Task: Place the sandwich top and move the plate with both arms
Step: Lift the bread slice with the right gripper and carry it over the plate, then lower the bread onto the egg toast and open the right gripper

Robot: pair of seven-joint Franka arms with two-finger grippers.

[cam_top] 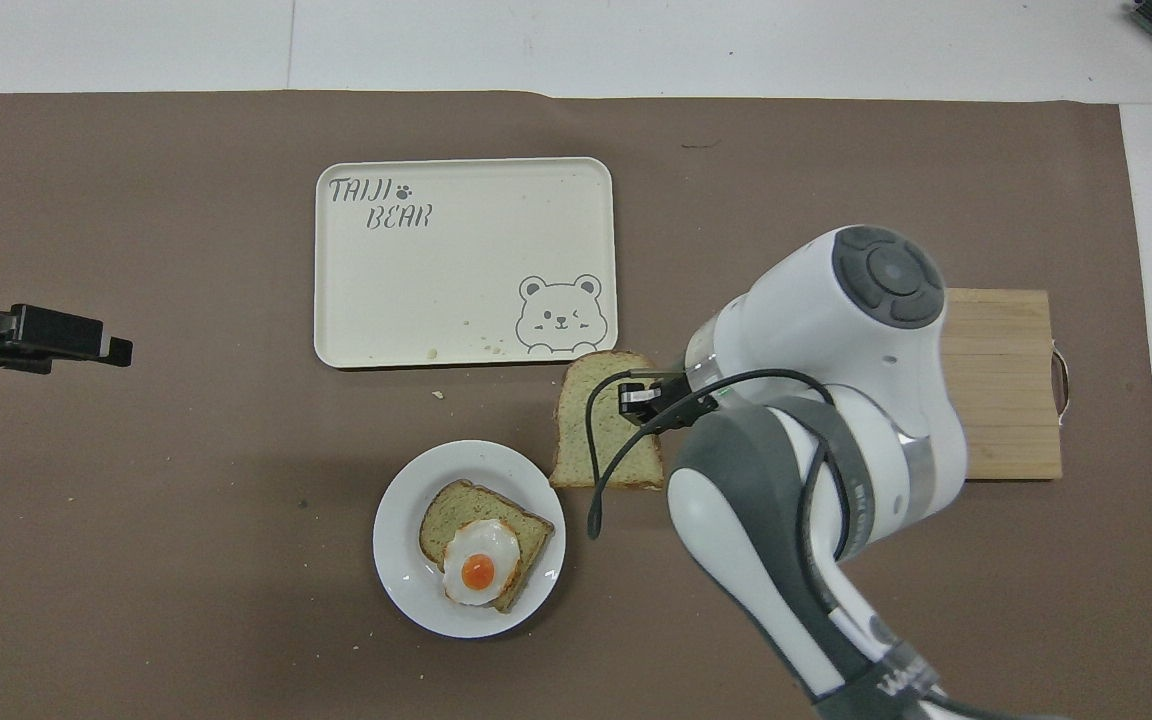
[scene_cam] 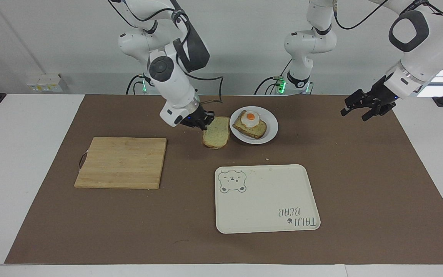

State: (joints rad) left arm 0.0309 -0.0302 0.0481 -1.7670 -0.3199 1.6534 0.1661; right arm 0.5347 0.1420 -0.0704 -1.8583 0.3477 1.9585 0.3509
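Spanning the desk [scene_cam: 33,154], a brown mat carries the tray [scene_cam: 266,198], the bare board [scene_cam: 121,162] and the plate [scene_cam: 272,129] with its egg-topped slice [scene_cam: 250,124]; the right end effector [scene_cam: 202,123], clamped on the sandwich top [scene_cam: 216,132] by one edge so its flat face can drop onto the egg, holds it in the air beside the plate, while the left end effector [scene_cam: 360,107] waits, fingers apart, over the mat at its own end.

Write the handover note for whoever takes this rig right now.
Right gripper: shut on the sandwich top, held in the air beside the plate, not yet over it.
Left gripper: waits over the mat at its own end of the table, holding nothing.
Plate carries the egg-topped slice; the tray lies farther from the robots.
Done: top lifted off the cutting board.
Left: set the top on the egg slice, then move the plate with both arms.
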